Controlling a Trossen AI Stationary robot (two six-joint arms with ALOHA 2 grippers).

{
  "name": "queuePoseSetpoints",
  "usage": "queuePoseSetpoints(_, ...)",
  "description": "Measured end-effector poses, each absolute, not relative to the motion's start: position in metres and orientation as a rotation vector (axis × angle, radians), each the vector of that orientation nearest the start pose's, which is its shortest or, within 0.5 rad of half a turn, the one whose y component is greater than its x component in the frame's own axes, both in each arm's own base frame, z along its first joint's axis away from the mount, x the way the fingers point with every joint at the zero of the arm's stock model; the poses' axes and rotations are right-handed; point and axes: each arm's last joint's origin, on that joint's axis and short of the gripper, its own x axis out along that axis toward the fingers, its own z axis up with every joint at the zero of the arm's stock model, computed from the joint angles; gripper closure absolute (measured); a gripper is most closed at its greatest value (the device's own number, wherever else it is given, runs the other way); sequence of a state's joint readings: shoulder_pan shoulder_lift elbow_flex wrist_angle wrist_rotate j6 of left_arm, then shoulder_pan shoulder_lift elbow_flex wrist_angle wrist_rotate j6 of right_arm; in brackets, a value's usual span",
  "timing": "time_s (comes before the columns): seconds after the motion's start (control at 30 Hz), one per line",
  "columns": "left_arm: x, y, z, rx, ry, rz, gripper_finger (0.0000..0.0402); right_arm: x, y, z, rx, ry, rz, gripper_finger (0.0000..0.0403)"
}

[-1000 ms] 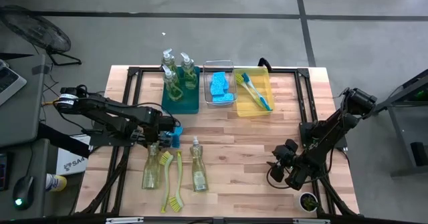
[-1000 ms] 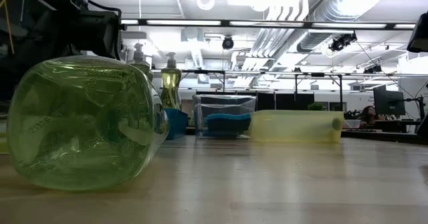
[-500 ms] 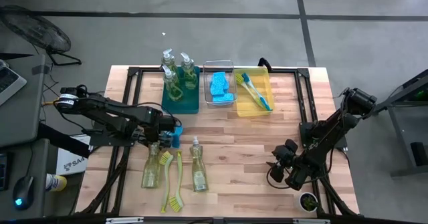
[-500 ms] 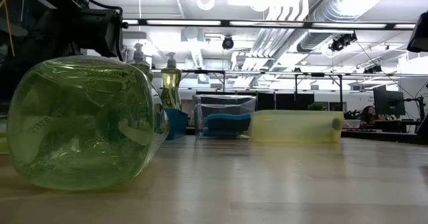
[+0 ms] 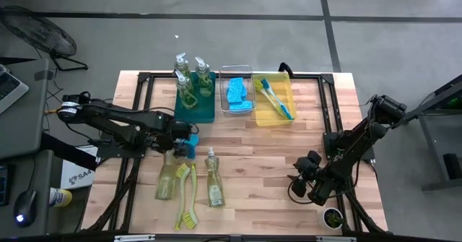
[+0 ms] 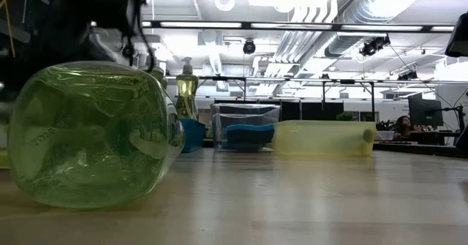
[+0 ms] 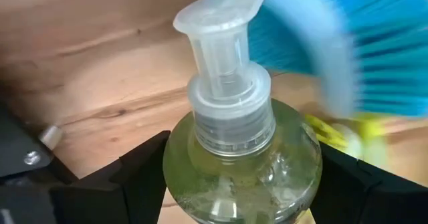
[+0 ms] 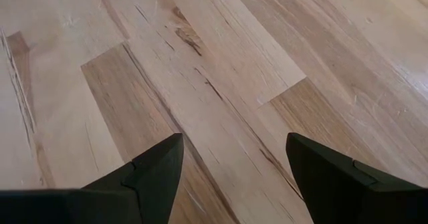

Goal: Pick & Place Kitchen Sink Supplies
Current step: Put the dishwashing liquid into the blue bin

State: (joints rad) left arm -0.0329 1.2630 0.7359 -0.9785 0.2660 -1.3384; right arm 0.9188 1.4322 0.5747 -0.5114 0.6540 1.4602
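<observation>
Since the earlier frame, left arm had shifted slightly: the lying soap bottle (image 5: 165,181) in its grasp sat a touch farther toward the teal bin (image 5: 195,101) than before, and the arm's dark bulk had moved in the low view. Left pincer (image 5: 172,149) closed around that bottle's shoulder, one finger on either side, pump head pointing toward the teal bin; a small blue brush head (image 5: 189,145) lay just beside the pump.

Second soap bottle (image 5: 213,180) lay flat on the counter (image 5: 267,170), near the held one, on its right. Between the two bottles lay two yellow-green dish brushes (image 5: 188,199).

Teal bin held three upright pump bottles (image 5: 192,81). Just right of the teal bin, clear bin (image 5: 236,72) held blue sponges (image 5: 237,94); beyond that, yellow bin (image 5: 281,115) held a blue dish brush (image 5: 274,97).

Right pincer (image 5: 302,184) waited well apart from the teal bin, over bare counter near the front right corner, fingers apart, holding nothing.
</observation>
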Motion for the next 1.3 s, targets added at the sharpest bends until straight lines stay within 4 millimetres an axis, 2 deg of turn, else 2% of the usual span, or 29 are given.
queuePoseSetpoints(0.27,0.205,-0.01,0.253,-1.101,1.264,0.807,0.0126,0.14,0.154,0.13,0.37,0.828,-0.468,0.0144)
queuePoseSetpoints(0.47,0.22,-0.007,0.296,-0.939,0.985,0.806,0.0126,0.141,0.154,0.13,0.369,0.823,-0.469,0.0144)
queuePoseSetpoints(0.6,0.227,-0.011,0.313,-0.812,0.802,0.818,0.0126,0.141,0.154,0.13,0.369,0.82,-0.47,0.0144)
queuePoseSetpoints(0.83,0.24,-0.019,0.321,-0.658,0.582,0.842,0.0127,0.141,0.154,0.131,0.375,0.809,-0.469,0.0144)
queuePoseSetpoints(1.1,0.262,-0.02,0.31,-0.542,0.544,0.869,0.0127,0.142,0.155,0.131,0.385,0.801,-0.466,0.0144)
queuePoseSetpoints(1.3,0.269,-0.019,0.303,-0.48,0.511,0.936,0.0127,0.142,0.155,0.131,0.39,0.797,-0.463,0.0144)
